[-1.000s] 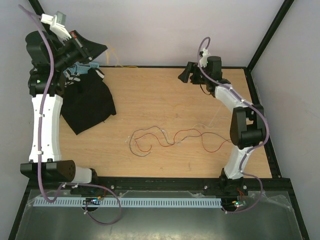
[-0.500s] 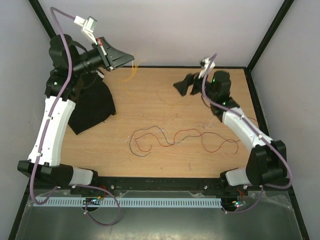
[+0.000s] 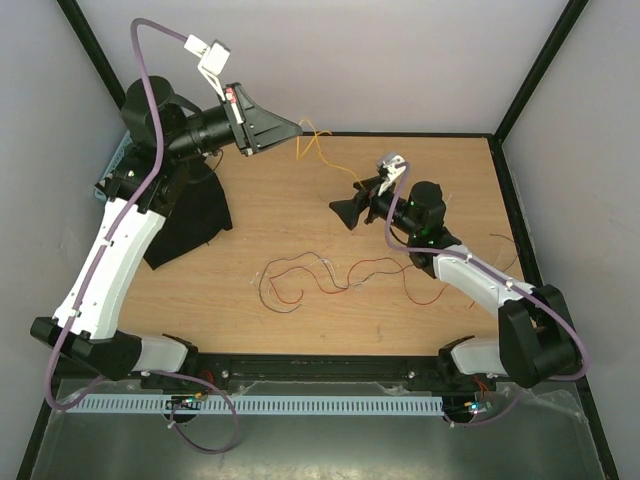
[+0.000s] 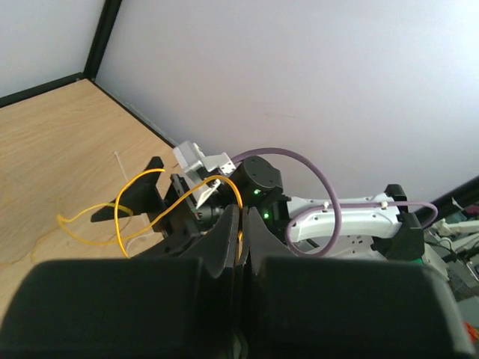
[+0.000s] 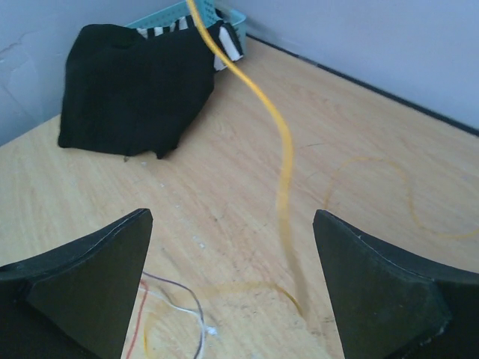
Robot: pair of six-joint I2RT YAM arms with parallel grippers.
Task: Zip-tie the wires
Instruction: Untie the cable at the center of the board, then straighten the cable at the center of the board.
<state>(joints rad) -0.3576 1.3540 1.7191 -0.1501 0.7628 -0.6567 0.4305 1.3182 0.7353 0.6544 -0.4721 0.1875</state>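
My left gripper (image 3: 288, 130) is raised above the table's back left and is shut on a yellow wire (image 3: 312, 142) that hangs in loops in the air. In the left wrist view the fingers (image 4: 228, 228) pinch that yellow wire (image 4: 142, 196). My right gripper (image 3: 346, 211) is open and empty, raised well above the table's middle and facing left. In the right wrist view the gripper (image 5: 232, 215) has the yellow wire (image 5: 283, 161) hanging ahead between its spread jaws, apart from both. A tangle of red, white and dark wires (image 3: 330, 275) lies at the table's centre.
A black cloth (image 3: 187, 215) lies at the back left, over a teal basket (image 5: 196, 13); the cloth also shows in the right wrist view (image 5: 135, 90). Loose wire ends (image 5: 183, 303) lie under the right gripper. Black frame posts stand at the back corners.
My left arm swung right from the back left corner, carrying the yellow wire up. My right arm moved from the back right down and left toward the middle.
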